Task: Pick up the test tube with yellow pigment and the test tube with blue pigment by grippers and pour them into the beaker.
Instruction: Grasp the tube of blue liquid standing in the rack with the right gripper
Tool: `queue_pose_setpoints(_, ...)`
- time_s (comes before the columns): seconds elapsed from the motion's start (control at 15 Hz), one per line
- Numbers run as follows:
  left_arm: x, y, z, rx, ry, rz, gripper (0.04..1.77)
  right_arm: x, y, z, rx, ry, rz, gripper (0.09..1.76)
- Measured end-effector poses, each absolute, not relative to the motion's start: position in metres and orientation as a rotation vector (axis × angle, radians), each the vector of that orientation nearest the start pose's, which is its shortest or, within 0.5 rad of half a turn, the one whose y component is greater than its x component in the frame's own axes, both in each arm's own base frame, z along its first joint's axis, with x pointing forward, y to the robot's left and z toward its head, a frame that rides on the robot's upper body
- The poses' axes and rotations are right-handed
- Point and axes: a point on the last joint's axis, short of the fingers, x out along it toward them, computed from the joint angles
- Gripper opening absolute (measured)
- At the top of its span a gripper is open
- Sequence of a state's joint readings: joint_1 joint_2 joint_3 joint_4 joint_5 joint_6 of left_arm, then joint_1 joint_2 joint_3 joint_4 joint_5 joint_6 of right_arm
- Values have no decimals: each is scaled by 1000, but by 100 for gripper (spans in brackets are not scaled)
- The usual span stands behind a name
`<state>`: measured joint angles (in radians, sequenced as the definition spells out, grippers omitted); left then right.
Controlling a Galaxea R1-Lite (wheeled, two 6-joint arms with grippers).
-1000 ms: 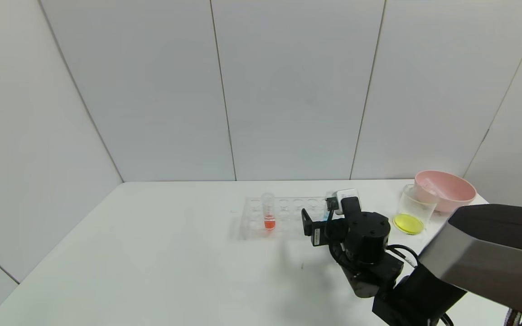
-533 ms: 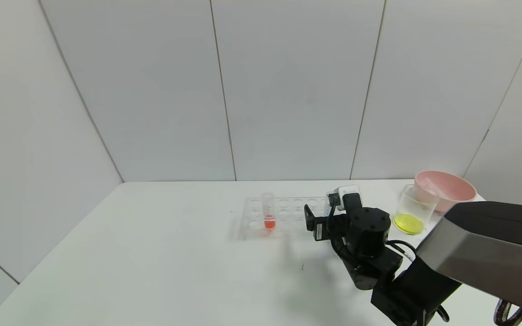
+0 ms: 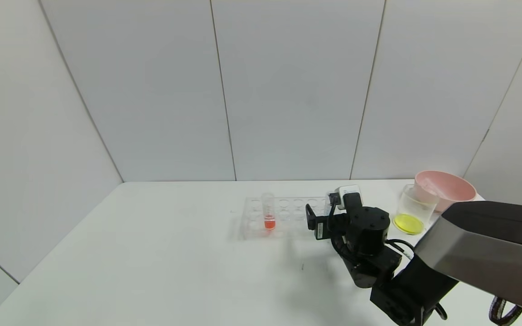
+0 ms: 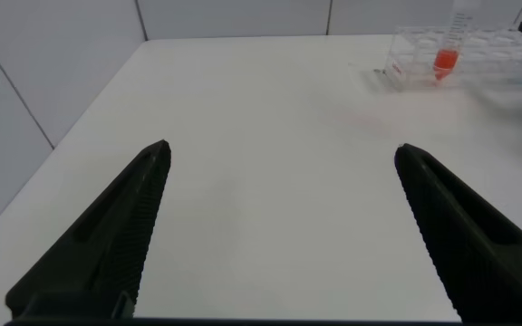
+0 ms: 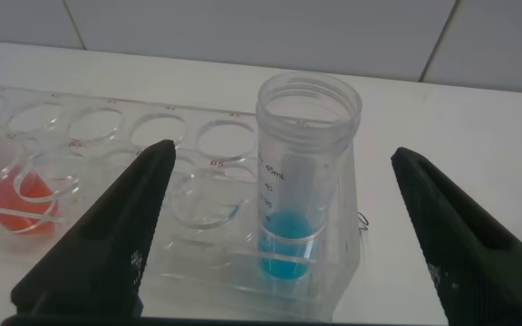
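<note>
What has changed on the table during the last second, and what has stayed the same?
The right gripper moved a little farther along the table, up to the clear rack, so its open fingers now flank the blue tube without gripping it. The orange-red tube, the beaker with yellow liquid and the pink bowl stayed in place.

White table (image 3: 152, 253) (rack (image 3: 283, 217), beaker (image 3: 413, 209), bowl (image 3: 447, 190))

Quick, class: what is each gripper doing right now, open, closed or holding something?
Left gripper: open, holding nothing, over bare table.
Right gripper: open, fingers either side of the test tube with blue pigment, not gripping it.
</note>
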<state>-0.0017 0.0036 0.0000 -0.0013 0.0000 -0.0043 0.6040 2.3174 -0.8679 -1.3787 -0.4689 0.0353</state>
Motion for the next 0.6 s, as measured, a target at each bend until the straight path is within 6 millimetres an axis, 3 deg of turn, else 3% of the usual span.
queue_pose_setpoints(0.6,-23,0,76,-4,2,-2,176,344,221,46,-15,58,120,171)
